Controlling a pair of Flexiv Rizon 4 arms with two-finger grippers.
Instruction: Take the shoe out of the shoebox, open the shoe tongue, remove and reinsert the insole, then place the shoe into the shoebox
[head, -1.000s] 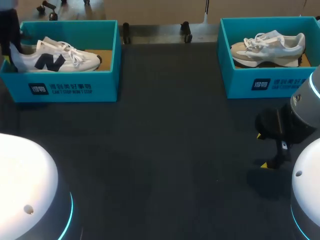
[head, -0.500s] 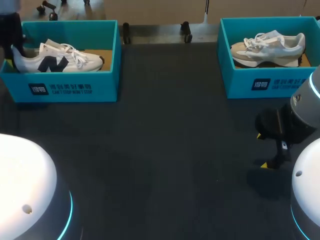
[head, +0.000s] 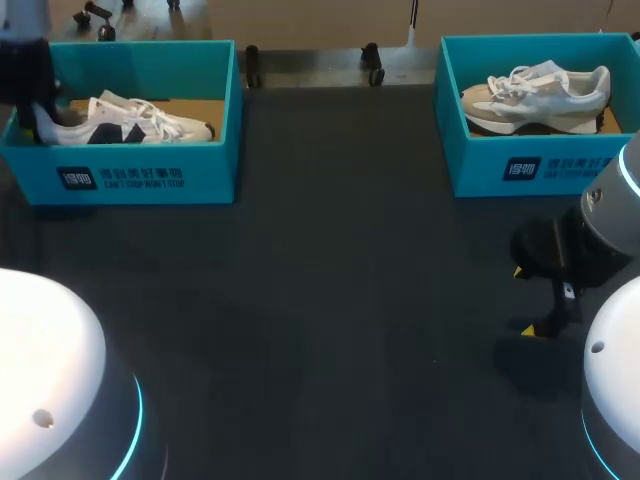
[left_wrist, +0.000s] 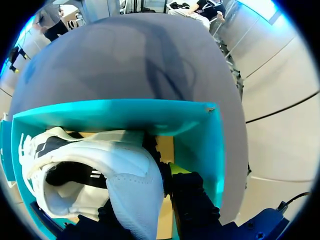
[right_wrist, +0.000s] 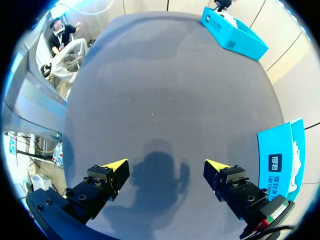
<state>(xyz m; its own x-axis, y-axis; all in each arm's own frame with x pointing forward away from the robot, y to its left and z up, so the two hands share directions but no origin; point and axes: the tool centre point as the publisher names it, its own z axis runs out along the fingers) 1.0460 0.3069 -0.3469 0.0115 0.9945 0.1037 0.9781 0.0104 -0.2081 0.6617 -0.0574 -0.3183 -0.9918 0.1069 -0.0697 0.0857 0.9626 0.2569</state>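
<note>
- Left wrist view is showing the white shoe (left_wrist: 100, 170) held inside the left shoebox (left_wrist: 150, 117). Its padded, rounded heel is pointing at the camera and its dark opening is gaping beside it.
- Smooth white panels, a navy mark and looped white laces are making up the upper (head: 130, 122). The shoe is being lowered by its heel, toe toward the box's inner end.
- The left claw (left_wrist: 142, 185) is clenching on the white shoe's heel. One yellow-tipped finger (left_wrist: 175, 167) is pressing against the heel's side, and the black body of the other is peeking out from under it.
- The left shoebox (head: 150, 175) is sitting at the far left corner, a lidless turquoise cardboard rectangle with straight walls and a tan floor.
- The worktop (head: 330, 280) is stretching out dark grey and matte, with a fine grain.
- The right claw (right_wrist: 165, 172) is hanging released over bare worktop, fingers spread wide, its shadow falling between them (head: 523, 300).
- The right shoebox (head: 540, 170), same turquoise card, is standing at the far right, holding a grey shoe (head: 540, 95) with white laces.
</note>
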